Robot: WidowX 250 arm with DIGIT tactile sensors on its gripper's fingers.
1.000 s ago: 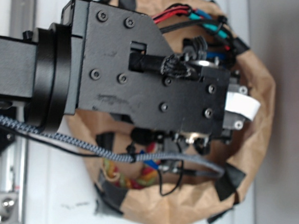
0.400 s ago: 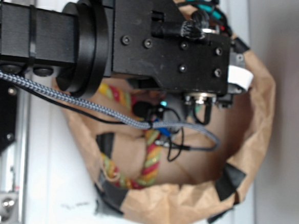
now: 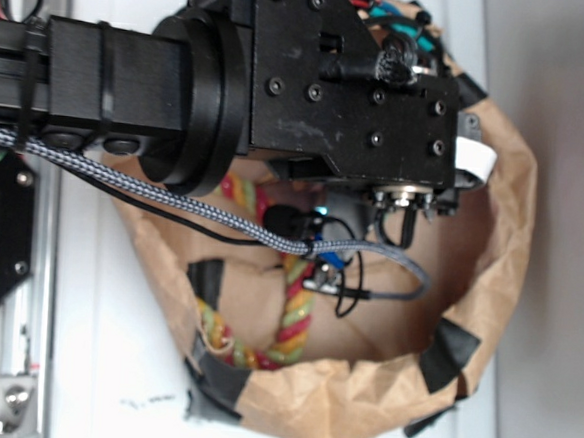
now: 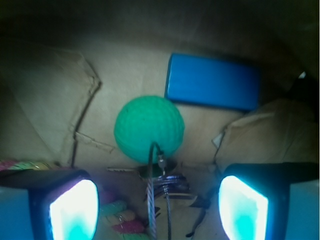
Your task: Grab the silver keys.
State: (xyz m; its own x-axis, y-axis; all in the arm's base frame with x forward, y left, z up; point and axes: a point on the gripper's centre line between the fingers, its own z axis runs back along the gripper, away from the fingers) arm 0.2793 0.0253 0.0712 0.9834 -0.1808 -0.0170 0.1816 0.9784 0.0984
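In the exterior view the black arm fills the upper frame over a brown paper bag (image 3: 485, 323); the multicoloured rope (image 3: 290, 314) lies at lower centre, and the keys cannot be made out there.

In the wrist view the gripper (image 4: 157, 210) stands wide open and empty, pads (image 4: 74, 210) at the lower corners. The silver keys (image 4: 167, 182) lie between them at lower centre, touching the green ball (image 4: 148, 127) above; their long axis cannot be told. The blue block (image 4: 212, 81) sits upper right. The crumpled paper floor leaves little room.

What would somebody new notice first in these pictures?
In the wrist view, a green ball sits dead centre on the bag floor, with a blue block behind it to the right. From outside, the black arm covers the upper part of a brown paper bag, a multicoloured rope showing below.
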